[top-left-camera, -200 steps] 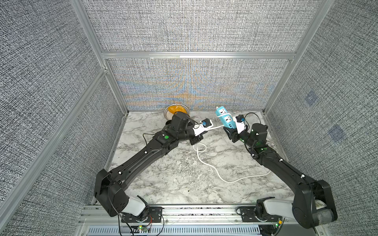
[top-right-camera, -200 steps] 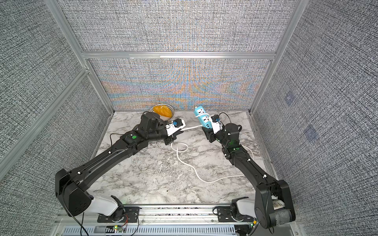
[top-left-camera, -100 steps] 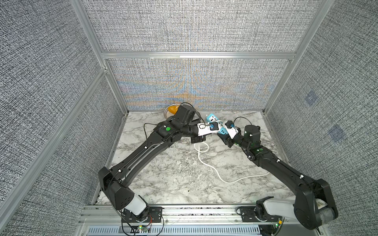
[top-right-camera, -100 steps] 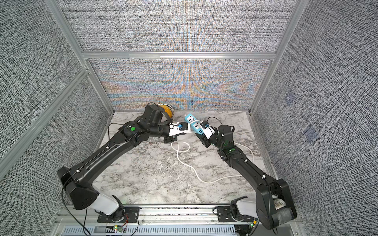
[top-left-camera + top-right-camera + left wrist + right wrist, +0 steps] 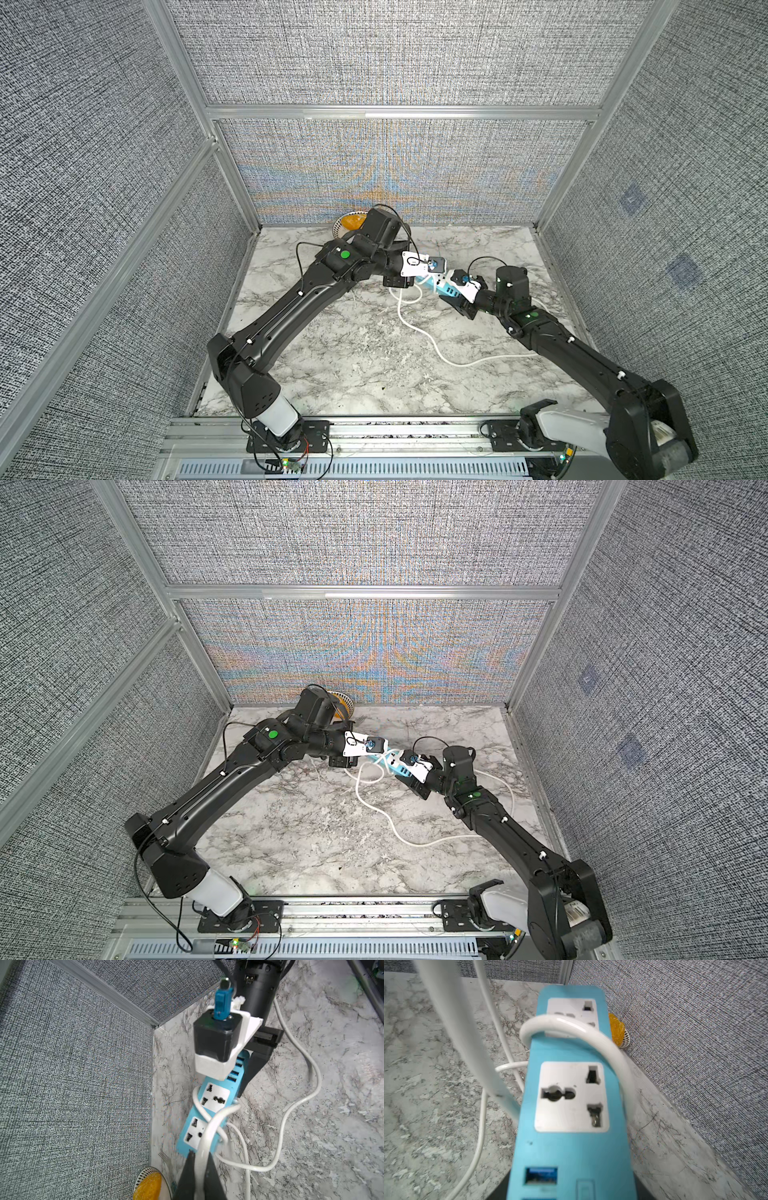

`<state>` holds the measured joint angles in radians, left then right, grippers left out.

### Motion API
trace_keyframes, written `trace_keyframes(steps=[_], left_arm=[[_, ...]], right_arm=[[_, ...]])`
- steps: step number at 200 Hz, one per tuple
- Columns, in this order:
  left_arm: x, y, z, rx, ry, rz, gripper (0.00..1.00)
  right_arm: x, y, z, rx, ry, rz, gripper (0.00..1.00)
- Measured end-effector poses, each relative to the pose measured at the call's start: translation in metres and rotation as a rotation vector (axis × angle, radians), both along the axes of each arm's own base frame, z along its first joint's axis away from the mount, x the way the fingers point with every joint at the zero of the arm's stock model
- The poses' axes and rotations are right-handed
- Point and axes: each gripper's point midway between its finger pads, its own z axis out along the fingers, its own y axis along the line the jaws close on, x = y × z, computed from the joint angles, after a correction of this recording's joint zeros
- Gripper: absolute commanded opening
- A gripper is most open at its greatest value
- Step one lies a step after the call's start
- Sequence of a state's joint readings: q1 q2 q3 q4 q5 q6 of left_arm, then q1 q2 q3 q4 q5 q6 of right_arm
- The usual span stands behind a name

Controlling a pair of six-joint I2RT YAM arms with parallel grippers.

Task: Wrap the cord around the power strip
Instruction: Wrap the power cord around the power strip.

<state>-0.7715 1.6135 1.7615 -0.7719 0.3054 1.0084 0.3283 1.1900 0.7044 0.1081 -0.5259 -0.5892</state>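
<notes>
While the two arms meet over the back of the surface [image 5: 353, 353], a top view hides much. The left claw [image 5: 409, 282] sits under its white camera mount. The power strip [image 5: 440, 287] shows only as a sliver of light blue between that claw and the right claw [image 5: 453, 296]. The cord [image 5: 428, 338] curves slack over the marble and passes behind the right arm; I cannot make out its plug. A bowl [image 5: 343, 224] at the back wall, half covered by the left arm, holds something orange.

In the left wrist view, the left claw [image 5: 200, 1160] is pinched narrow on the cord [image 5: 299, 1101]. The power strip [image 5: 216, 1097] lies tilted, with a turn of cord crossing it between the two sockets. Its USB end vanishes behind the right arm's camera mount. One dark finger [image 5: 250, 1072] of the right claw lies along its side; the other is hidden. The bowl [image 5: 138, 1179] is cut off at the frame edge.

In the right wrist view, the power strip [image 5: 571, 1147] fills the frame. Its USB end is cut off where only dark corners of the right claw show, clamped on the strip. The cord [image 5: 591, 1032] arches over the far socket, and a blurred strand crosses in front. The bowl [image 5: 626, 1041] peeks out behind.
</notes>
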Motion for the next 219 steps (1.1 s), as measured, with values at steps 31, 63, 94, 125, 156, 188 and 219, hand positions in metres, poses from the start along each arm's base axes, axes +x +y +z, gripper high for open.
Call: trace_keyframes(steps=[31,63,94,125,156,188,219], left_arm=[[0.005,-0.001,-0.003,0.031,-0.019,-0.025,0.0],[0.011,-0.004,-0.01,0.056,-0.012,-0.055,0.0],[0.016,-0.006,-0.015,0.056,0.031,-0.08,0.0],[0.015,-0.014,-0.018,0.036,0.079,-0.114,0.0],[0.014,-0.023,-0.014,0.002,0.115,-0.142,0.02],[0.013,-0.03,-0.018,-0.013,0.154,-0.162,0.04],[0.008,-0.035,-0.021,-0.037,0.209,-0.186,0.08]], right_arm=[[-0.021,0.008,-0.003,0.007,-0.005,0.101,0.0],[-0.04,0.014,-0.001,0.031,-0.016,0.183,0.0],[-0.055,0.017,0.007,0.064,-0.06,0.238,0.0],[-0.064,0.02,0.019,0.093,-0.106,0.273,0.0],[-0.066,0.023,0.027,0.109,-0.126,0.29,0.0],[-0.071,0.027,0.036,0.14,-0.134,0.323,0.0],[-0.077,0.03,0.046,0.178,-0.141,0.359,0.0]])
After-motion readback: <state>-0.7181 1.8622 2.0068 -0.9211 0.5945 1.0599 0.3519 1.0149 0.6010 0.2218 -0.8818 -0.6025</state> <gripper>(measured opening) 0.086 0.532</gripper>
